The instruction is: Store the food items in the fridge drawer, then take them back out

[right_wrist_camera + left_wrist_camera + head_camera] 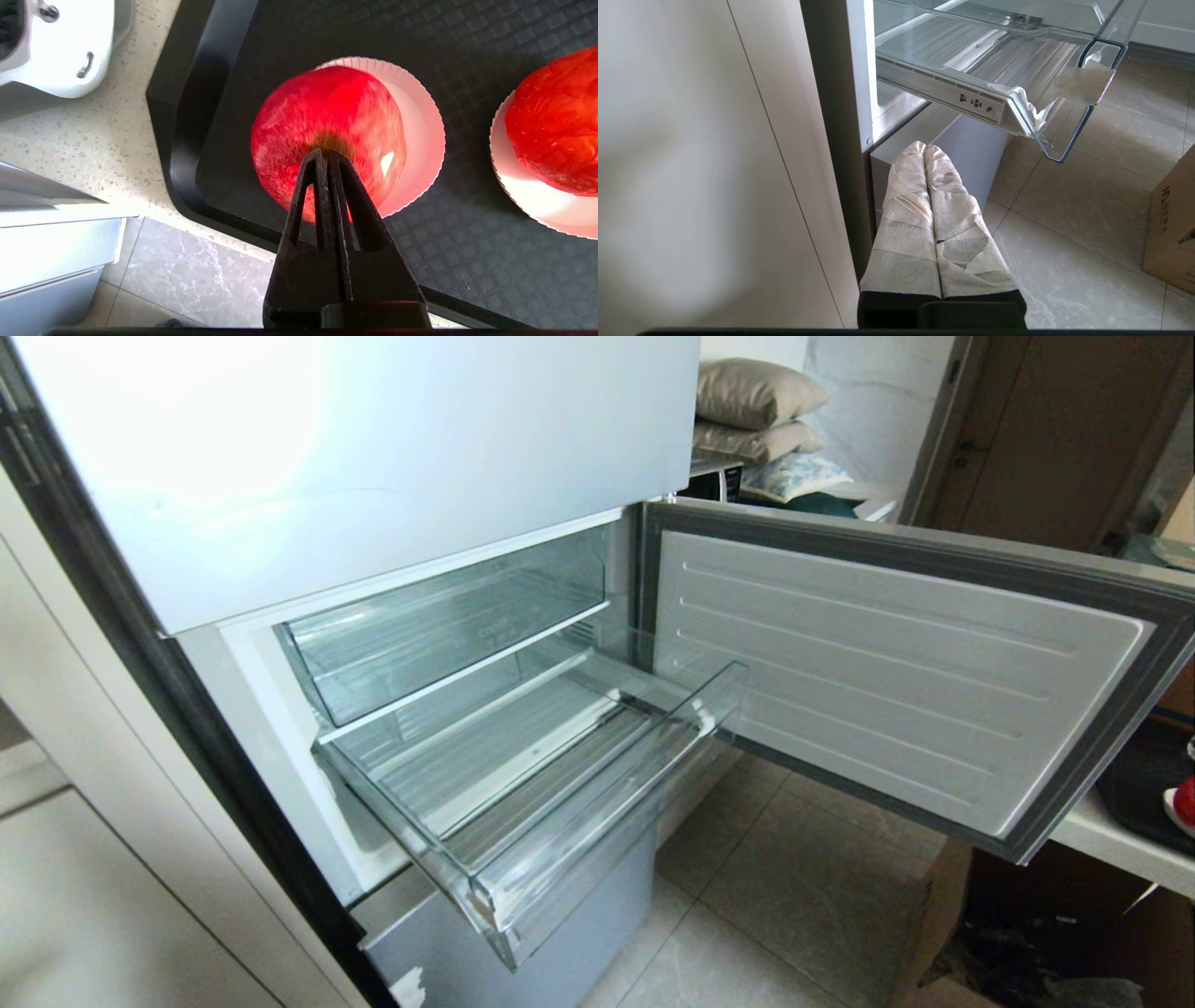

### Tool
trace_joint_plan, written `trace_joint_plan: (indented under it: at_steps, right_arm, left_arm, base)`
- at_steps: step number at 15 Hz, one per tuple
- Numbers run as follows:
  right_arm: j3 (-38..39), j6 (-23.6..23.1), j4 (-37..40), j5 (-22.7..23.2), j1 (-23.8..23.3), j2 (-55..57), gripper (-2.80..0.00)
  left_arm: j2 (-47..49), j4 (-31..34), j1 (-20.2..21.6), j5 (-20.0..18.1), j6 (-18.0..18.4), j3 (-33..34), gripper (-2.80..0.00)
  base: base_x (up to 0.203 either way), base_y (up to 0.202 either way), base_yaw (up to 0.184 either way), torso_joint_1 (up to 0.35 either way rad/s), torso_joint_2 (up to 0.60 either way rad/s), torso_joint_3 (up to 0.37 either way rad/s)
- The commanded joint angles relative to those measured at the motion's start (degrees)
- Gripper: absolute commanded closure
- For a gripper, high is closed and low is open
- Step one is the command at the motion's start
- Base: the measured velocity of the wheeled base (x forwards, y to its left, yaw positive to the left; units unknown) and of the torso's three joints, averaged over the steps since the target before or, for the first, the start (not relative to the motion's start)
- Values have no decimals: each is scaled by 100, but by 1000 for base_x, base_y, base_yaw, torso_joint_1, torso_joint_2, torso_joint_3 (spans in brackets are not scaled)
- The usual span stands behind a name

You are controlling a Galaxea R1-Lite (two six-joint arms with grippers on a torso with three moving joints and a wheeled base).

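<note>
Fridge drawer (523,784) pulled out of the pale fridge (373,448), nothing in it; clear upper bin (439,625) behind it, door (896,672) swung wide to the right. Neither arm shows in the head view.

Right gripper (327,156) pressed shut, holding nothing, tips poised just over the top of the red apple (327,135). Apple sits in a pink fluted paper cup (416,140) on a black tray (467,242), near the tray's corner at the counter (93,140) edge. Bumpier orange-red fruit (556,121) in its own paper cup farther along the same tray, apart from the apple.

Left gripper (924,149), fingers wrapped in pale tape and closed together, empty, low beside the fridge below the drawer's front lip. Cardboard box (1171,224) on the tiled floor (1064,224).
</note>
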Motion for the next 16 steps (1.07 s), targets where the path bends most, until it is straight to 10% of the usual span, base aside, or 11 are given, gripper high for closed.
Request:
trace_joint_plan:
  at_steps: [1, 16]
  right_arm:
    - [-6, -8, 4, 16, -24, 67, 0]
    - [-252, 13, -14, 51, -182, 225, 0]
  left_arm:
    - [-2, -4, 0, -2, -2, 0, 0]
    - [-2, -4, 0, -2, -2, 0, 0]
  base:
    - [0, 0, 0, 0, 0, 0]
    - [0, 0, 0, 0, 0, 0]
